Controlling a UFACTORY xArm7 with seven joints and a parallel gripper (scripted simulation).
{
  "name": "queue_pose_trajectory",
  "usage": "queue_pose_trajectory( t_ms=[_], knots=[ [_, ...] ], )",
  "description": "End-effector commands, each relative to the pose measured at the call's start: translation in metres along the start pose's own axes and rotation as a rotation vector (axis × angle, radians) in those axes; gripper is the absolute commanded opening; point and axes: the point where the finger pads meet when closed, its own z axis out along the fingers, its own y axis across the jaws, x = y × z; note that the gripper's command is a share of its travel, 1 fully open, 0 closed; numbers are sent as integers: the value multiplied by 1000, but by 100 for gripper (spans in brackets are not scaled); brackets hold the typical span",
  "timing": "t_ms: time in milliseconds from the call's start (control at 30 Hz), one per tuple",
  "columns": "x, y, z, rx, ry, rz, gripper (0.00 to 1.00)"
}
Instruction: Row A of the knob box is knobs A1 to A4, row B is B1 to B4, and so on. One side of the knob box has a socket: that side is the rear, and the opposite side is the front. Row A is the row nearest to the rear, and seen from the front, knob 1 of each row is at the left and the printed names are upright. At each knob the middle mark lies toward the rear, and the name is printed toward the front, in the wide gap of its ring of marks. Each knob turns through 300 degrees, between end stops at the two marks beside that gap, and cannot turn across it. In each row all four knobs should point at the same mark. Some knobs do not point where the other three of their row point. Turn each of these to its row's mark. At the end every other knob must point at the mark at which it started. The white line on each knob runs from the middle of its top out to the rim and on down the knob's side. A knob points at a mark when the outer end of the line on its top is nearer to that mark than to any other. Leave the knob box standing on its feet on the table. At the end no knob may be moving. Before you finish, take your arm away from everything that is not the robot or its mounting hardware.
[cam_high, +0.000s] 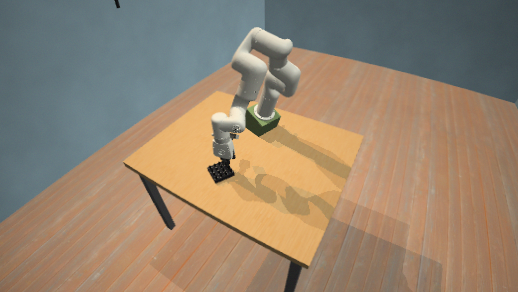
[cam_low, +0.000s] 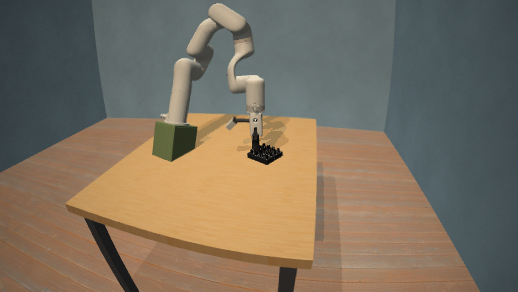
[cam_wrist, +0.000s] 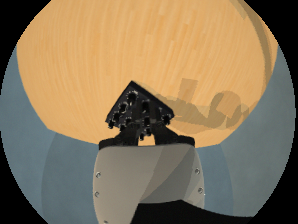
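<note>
The black knob box (cam_high: 220, 172) stands on the wooden table near its left edge. It also shows in the exterior view (cam_low: 264, 154) and in the wrist view (cam_wrist: 139, 115). My gripper (cam_high: 224, 161) points straight down onto the corner of the box nearest the arm. Its fingers (cam_low: 255, 143) are closed narrowly around a knob there. In the wrist view the fingers cover the near edge of the box. The knob's name and white line are too small to read.
The arm's green base block (cam_high: 262, 120) stands at the back of the table, also visible in the exterior view (cam_low: 173, 140). The table edge (cam_high: 165, 185) runs close to the box on its left side.
</note>
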Motion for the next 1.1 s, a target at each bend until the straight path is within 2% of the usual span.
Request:
queue_pose_trajectory(
  t_ms=[0, 633, 1067],
  knots=[
    [-1, -1, -1, 0, -9, -94, 8],
    [-1, -1, -1, 2, -9, -483, 8],
    [-1, -1, -1, 2, -9, -583, 8]
  ],
)
